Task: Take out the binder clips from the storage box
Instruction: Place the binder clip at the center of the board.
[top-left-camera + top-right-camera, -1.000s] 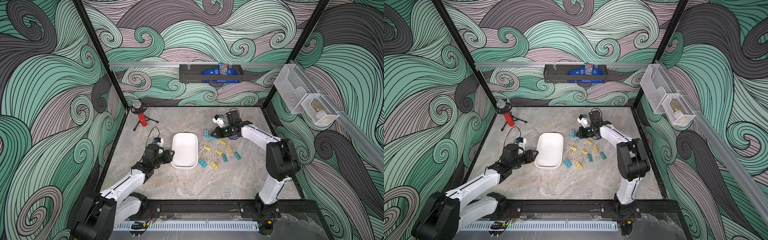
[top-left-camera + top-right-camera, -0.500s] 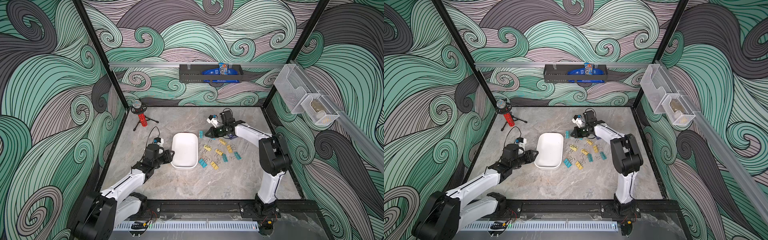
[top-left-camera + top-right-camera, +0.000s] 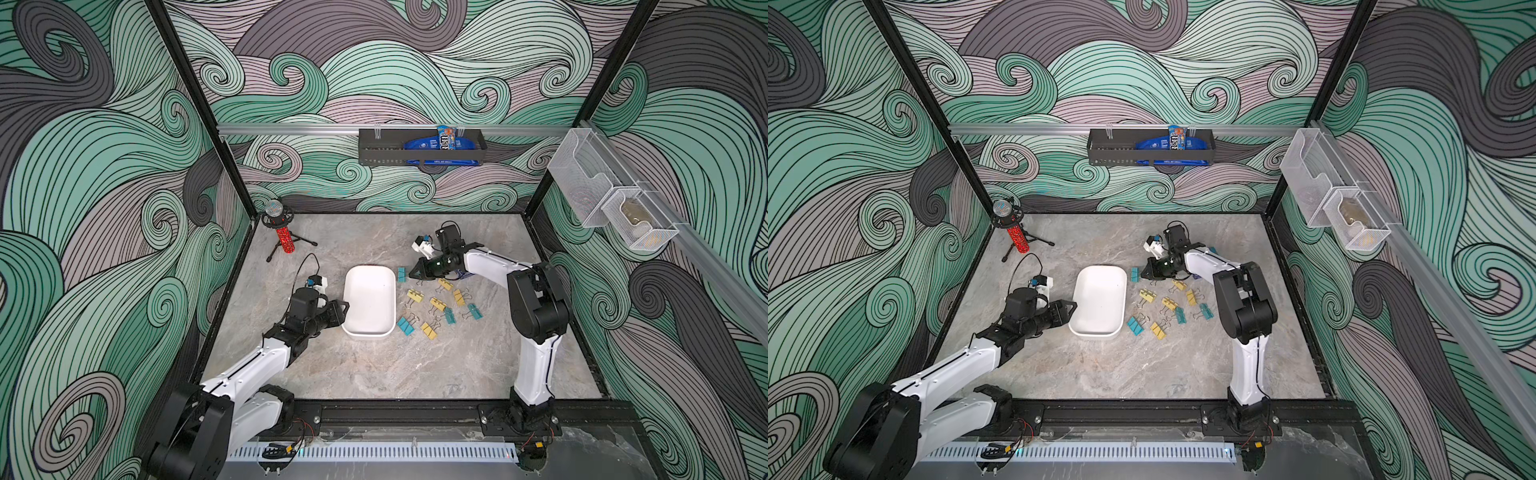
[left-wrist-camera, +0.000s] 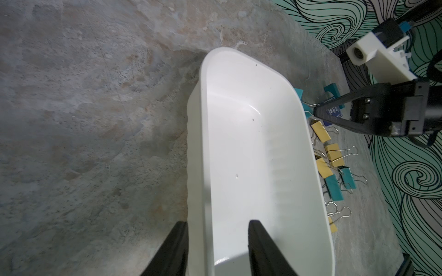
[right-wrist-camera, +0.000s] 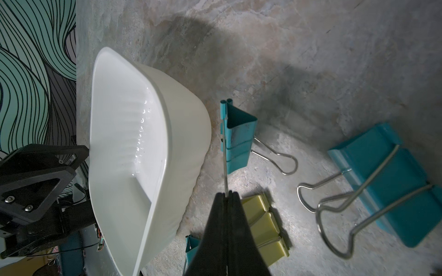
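The right tool (image 5: 226,194) pinches a teal binder clip's (image 5: 239,143) wire handle, seemingly just beside the storage box (image 5: 153,153).

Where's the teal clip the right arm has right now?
The teal binder clip hangs just above the table just outside the storage box, at its far right corner, its wire handle pinched in the right gripper.
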Robot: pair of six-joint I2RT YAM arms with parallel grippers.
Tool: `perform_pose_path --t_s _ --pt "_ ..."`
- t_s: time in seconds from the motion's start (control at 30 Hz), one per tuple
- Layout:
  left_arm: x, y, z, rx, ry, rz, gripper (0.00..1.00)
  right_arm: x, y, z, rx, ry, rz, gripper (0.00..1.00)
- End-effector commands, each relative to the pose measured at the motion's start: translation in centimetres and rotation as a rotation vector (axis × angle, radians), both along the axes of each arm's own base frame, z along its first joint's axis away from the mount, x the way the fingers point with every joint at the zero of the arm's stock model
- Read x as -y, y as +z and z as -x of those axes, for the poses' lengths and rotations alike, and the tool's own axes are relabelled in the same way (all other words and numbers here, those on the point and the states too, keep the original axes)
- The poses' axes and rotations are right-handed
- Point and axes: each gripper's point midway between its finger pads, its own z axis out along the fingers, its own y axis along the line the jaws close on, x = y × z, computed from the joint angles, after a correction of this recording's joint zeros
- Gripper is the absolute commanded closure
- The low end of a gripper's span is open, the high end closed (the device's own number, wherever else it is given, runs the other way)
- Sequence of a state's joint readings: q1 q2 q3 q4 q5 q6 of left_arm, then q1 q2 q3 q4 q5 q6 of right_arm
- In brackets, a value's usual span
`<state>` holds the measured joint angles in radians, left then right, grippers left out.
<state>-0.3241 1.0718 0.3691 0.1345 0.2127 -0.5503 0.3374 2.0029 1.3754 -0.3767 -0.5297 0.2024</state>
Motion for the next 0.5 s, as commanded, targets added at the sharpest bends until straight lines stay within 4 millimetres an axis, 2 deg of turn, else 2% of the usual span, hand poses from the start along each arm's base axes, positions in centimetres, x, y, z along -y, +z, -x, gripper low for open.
perform_pose_path --t_s 0.0,0.47 --pt "0.25 -0.39 0.15 -0.004 -0.011 0.002 0.56 -0.46 0.12 -0.39 0.004 0.005 -0.014 1.00" --pt "0.17 -0.58 0.28 -0.008 -0.009 0.000 0.56 -0.65 -0.84 -0.79 -0.013 0.004 -0.011 1.00"
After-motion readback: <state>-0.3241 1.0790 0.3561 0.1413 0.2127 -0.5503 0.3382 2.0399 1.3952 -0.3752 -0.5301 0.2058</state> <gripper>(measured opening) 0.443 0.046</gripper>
